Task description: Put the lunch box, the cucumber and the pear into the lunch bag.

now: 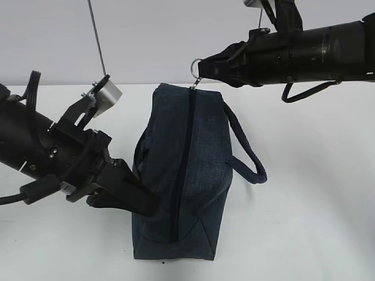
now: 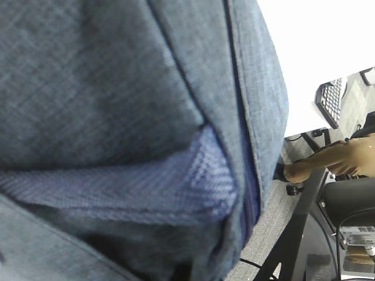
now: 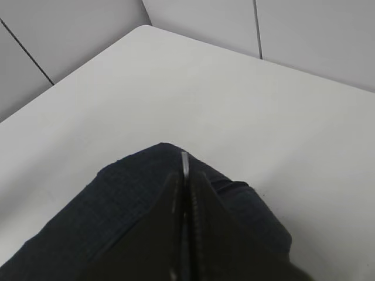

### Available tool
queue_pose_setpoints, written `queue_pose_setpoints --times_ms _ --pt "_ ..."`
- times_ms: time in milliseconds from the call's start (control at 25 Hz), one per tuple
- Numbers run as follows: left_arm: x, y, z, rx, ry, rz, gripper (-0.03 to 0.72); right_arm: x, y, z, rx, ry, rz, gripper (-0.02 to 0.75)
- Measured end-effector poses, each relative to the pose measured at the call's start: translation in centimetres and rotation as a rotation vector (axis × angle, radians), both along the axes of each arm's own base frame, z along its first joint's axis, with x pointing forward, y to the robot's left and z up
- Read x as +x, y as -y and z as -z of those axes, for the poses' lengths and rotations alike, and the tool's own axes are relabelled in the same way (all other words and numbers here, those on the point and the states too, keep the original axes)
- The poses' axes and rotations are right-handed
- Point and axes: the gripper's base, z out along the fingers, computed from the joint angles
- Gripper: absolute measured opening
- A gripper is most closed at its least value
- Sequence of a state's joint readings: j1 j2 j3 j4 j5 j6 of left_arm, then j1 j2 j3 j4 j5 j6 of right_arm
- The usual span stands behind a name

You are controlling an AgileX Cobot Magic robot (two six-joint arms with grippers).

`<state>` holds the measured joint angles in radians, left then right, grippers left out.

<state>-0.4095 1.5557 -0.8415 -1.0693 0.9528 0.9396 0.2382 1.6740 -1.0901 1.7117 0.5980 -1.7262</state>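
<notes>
The navy lunch bag (image 1: 202,158) stands on the white table with its black zipper (image 1: 183,164) running the full length of the top and drawn together. My right gripper (image 1: 206,69) is shut on the metal ring pull (image 1: 195,65) at the bag's far end; the ring (image 3: 185,164) shows edge-on between the fingers over the bag (image 3: 117,205). My left gripper (image 1: 151,206) is shut against the bag's left side, low down. Blue fabric (image 2: 117,76) and a woven band (image 2: 146,187) fill most of the left wrist view, hiding the fingers. The lunch box, cucumber and pear are out of view.
The bag's right loop handle (image 1: 247,159) hangs out over the table (image 1: 310,193). A thin rod (image 1: 97,35) stands behind the left arm. The table's far corner (image 3: 146,28) meets grey walls. Past the bag lie office floor (image 2: 281,216) and a black frame (image 2: 299,234).
</notes>
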Motion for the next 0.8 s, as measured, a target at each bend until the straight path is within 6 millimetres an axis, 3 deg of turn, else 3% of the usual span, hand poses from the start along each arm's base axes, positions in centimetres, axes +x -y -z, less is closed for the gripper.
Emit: queue_pose_setpoints --times_ms 440,800 --pt "-0.1 0.0 0.0 0.004 -0.005 0.014 -0.013 1.7 0.7 1.8 0.074 -0.096 -0.017 0.006" --pt "-0.3 -0.1 0.1 0.012 -0.015 0.033 -0.013 2.9 2.7 2.7 0.091 -0.121 0.019 0.006"
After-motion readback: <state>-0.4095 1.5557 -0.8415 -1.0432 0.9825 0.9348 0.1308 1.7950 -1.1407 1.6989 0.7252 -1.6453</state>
